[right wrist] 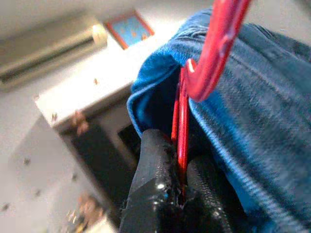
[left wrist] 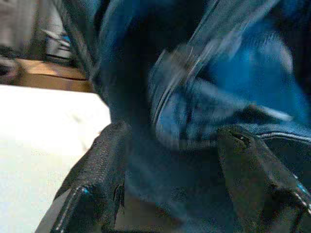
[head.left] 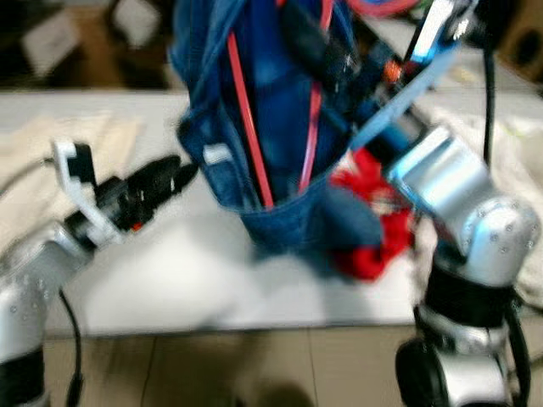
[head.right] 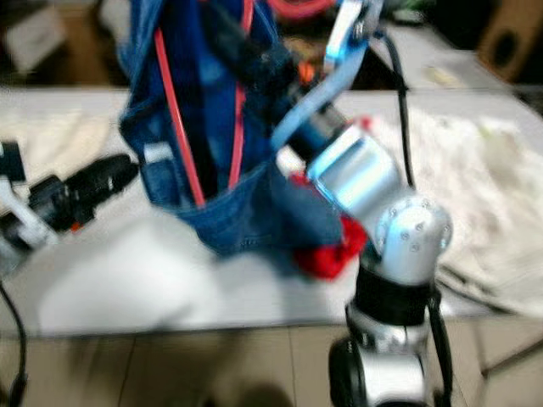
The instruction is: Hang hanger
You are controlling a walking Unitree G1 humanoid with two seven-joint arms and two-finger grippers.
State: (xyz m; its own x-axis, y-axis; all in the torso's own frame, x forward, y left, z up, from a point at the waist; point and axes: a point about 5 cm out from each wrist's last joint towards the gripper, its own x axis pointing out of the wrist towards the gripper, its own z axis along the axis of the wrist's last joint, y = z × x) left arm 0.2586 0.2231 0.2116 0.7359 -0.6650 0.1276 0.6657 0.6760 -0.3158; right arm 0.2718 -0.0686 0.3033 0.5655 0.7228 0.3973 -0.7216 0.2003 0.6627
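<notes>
Gripping the red hanger [right wrist: 182,126] between closed fingers, the right tool [right wrist: 181,194] holds it raised with blue denim [head.left: 280,153] draped over it. Left tool [left wrist: 170,170], fingers apart, sits at the denim's edge above the white surface [head.left: 170,280].

Both head cams look down and fwd at the bench [head.left: 195,288], sharing the hanging jeans [head.right: 229,212]. Wrist cams sit v. close to the denim; the right one tilts up.
</notes>
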